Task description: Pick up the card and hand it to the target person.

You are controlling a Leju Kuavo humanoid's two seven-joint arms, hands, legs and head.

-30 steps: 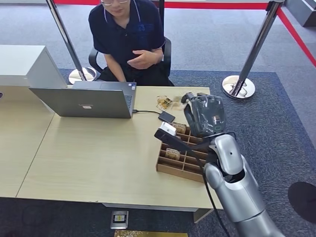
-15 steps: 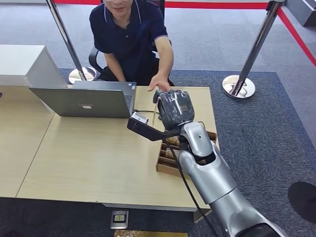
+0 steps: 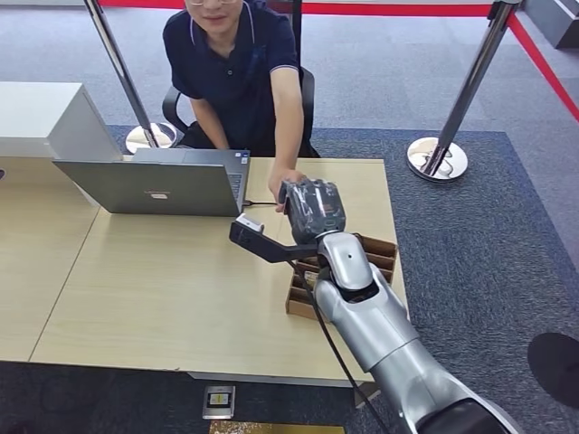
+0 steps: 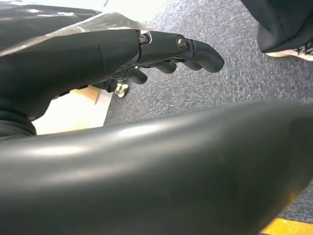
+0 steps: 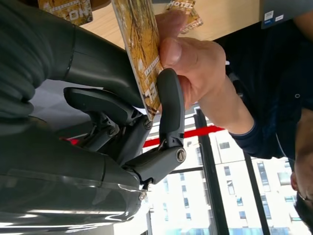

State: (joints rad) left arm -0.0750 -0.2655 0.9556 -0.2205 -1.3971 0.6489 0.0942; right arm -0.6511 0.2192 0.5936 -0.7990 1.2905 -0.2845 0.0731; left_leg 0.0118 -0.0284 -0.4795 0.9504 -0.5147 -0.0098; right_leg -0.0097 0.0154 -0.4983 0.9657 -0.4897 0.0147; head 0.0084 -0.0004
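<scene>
The card (image 5: 140,54) is yellow-brown with printed lettering. My right hand (image 3: 310,210) is raised over the far side of the table and pinches the card between thumb (image 5: 167,105) and fingers (image 5: 107,68). The person seated behind the table (image 3: 232,63) reaches across, and their hand (image 3: 282,183) grips the same card with thumb and fingers (image 5: 191,63). In the head view the card is mostly hidden behind my hand. My left hand (image 4: 110,54) hangs beside my body above the carpet, fingers stretched out and holding nothing.
A grey laptop (image 3: 156,185) stands open at the table's far left with a cable running right. A divided cardboard tray (image 3: 372,249) of cards lies under my right forearm. More cards (image 5: 186,12) lie on the tabletop. Stanchion bases (image 3: 437,158) stand on the carpet behind.
My right arm has swung left and forward from above the tray, carrying the card toward the person. The person stretched an arm out and took hold of the card.
</scene>
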